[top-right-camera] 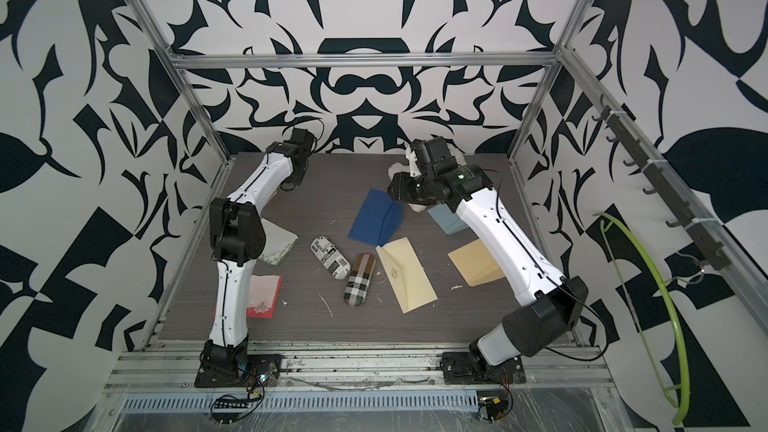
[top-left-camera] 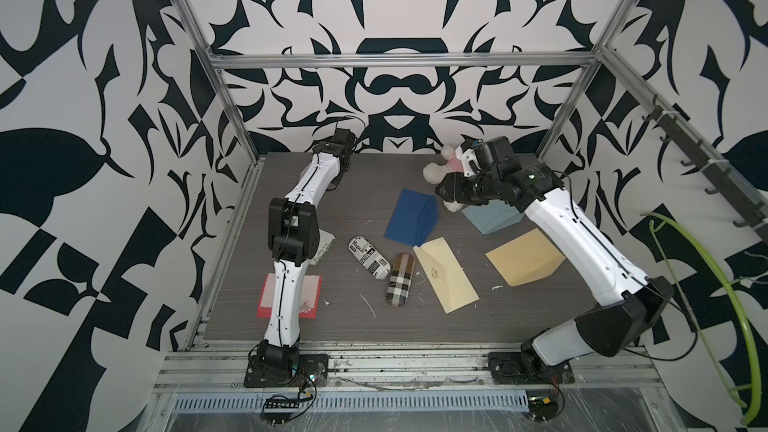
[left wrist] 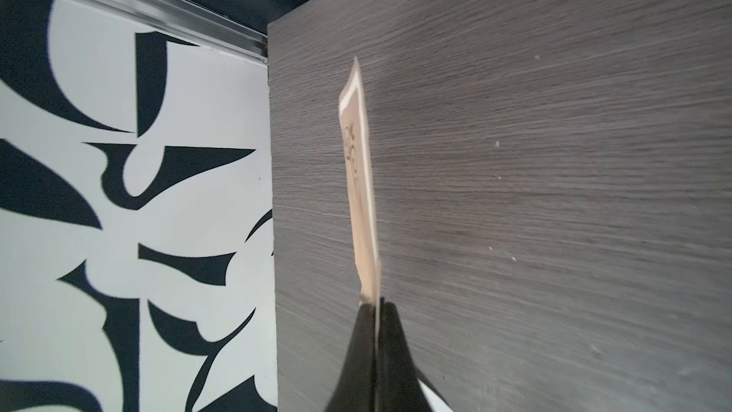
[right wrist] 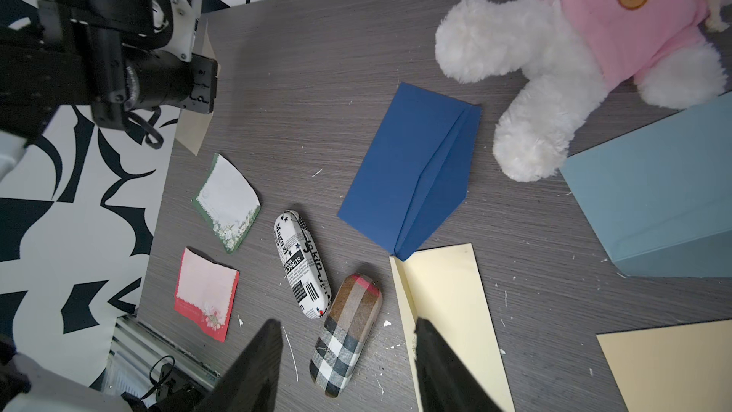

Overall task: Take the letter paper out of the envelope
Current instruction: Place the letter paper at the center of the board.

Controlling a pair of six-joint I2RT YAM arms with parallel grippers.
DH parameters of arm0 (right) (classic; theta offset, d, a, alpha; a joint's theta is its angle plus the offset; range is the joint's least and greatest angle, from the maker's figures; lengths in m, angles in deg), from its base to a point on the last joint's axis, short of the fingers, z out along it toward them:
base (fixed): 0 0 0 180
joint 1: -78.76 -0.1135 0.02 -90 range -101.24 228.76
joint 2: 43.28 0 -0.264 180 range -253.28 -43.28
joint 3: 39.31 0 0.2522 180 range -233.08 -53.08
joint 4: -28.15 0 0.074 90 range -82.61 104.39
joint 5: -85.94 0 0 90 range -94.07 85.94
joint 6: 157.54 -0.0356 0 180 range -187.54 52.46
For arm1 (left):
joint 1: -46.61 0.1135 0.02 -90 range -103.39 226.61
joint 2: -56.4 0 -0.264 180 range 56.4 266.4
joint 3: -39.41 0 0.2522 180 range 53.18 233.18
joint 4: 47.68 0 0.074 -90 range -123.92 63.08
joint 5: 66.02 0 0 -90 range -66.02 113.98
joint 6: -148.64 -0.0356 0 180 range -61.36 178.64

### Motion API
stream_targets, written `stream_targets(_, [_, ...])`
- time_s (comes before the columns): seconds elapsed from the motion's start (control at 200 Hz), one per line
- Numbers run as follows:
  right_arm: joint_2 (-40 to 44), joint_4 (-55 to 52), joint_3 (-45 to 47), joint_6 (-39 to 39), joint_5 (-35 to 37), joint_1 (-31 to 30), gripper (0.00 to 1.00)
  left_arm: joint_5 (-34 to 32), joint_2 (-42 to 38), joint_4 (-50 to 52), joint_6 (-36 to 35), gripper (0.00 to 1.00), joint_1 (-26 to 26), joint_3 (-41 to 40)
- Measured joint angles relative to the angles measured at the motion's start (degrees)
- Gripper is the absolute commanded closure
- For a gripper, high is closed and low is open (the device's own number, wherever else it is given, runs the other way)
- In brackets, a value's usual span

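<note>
My left gripper (left wrist: 374,305) is pinched tight on a tan, white-edged sheet of letter paper (left wrist: 358,176), holding it edge-on over the far left corner of the grey wood-grain table (left wrist: 554,152) (its printed marks are too blurred to read). My right gripper (right wrist: 348,330) hangs empty with jaws apart. It is high above the level of the dark blue paper envelope (top-left-camera: 409,216), which lies flat with its flap open.
</note>
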Motion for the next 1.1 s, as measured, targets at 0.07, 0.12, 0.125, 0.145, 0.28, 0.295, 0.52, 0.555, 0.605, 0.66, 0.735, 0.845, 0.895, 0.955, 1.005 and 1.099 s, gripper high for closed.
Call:
stream_targets(0.07, [-0.07, -0.22, 0.00, 0.24, -0.07, 0.02, 0.44, 2.73, 2.19, -1.38, -0.33, 1.00, 1.20, 0.85])
stream_targets(0.12, [-0.28, -0.44, -0.09, 0.42, -0.04, 0.02, 0.44, 5.53, 3.82, -2.08, -0.31, 1.00, 2.19, 1.79])
stream_targets(0.125, [-0.35, -0.50, -0.11, 0.42, -0.04, 0.02, 0.44, 5.75, 3.96, -2.14, -0.31, 1.00, 2.27, 1.86])
stream_targets(0.145, [-0.50, -0.63, -0.22, 0.50, -0.04, 0.02, 0.44, 6.91, 4.48, -2.38, -0.28, 1.00, 2.56, 2.10])
stream_targets(0.28, [-2.14, -1.25, -1.11, 0.61, -0.07, 0.02, 0.45, 15.67, 6.91, -3.45, 0.09, 1.00, 5.09, 2.21])
stream_targets(0.295, [-2.29, -1.27, -1.16, 0.63, -0.07, 0.02, 0.45, 16.61, 7.06, -3.54, 0.11, 1.00, 5.38, 2.21])
stream_targets(0.52, [-4.13, -1.75, -1.22, 0.57, -0.07, 0.02, 0.46, 26.67, 7.67, -5.70, 0.15, 1.00, 9.51, 2.21])
stream_targets(0.555, [-4.24, -1.77, -1.22, 0.57, -0.07, 0.02, 0.46, 27.52, 7.72, -6.05, 0.15, 1.00, 10.01, 2.21])
stream_targets(0.605, [-4.35, -1.77, -1.22, 0.55, -0.07, 0.02, 0.46, 28.41, 7.87, -6.49, 0.13, 1.00, 10.51, 2.21])
stream_targets(0.66, [-4.48, -1.79, -1.22, 0.50, -0.07, 0.02, 0.46, 29.16, 8.15, -6.93, 0.13, 1.00, 10.99, 2.21])
stream_targets(0.735, [-4.59, -1.77, -1.22, 0.44, -0.09, 0.02, 0.46, 30.16, 8.70, -7.28, 0.17, 1.00, 11.45, 2.21])
stream_targets(0.845, [-4.66, -1.77, -1.22, 0.07, -0.11, 0.02, 0.46, 31.47, 9.84, -7.67, 0.35, 1.00, 11.76, 2.62])
stream_targets(0.895, [-4.66, -1.75, -1.22, -0.11, -0.22, 0.02, 0.46, 32.00, 10.08, -7.82, 0.46, 0.97, 11.80, 3.17])
stream_targets(0.955, [-4.68, -1.77, -1.22, -0.33, -0.28, 0.02, 0.46, 32.63, 10.08, -7.98, 0.59, 0.89, 11.82, 3.63])
stream_targets(1.005, [-4.68, -1.77, -1.22, -0.39, -0.31, 0.02, 0.46, 32.94, 10.08, -8.11, 1.01, 0.79, 11.76, 4.00])
stream_targets(1.099, [-4.68, -1.75, -1.20, -0.52, -0.28, 0.02, 0.46, 33.42, 10.08, -8.24, 1.44, 0.66, 11.50, 4.13])
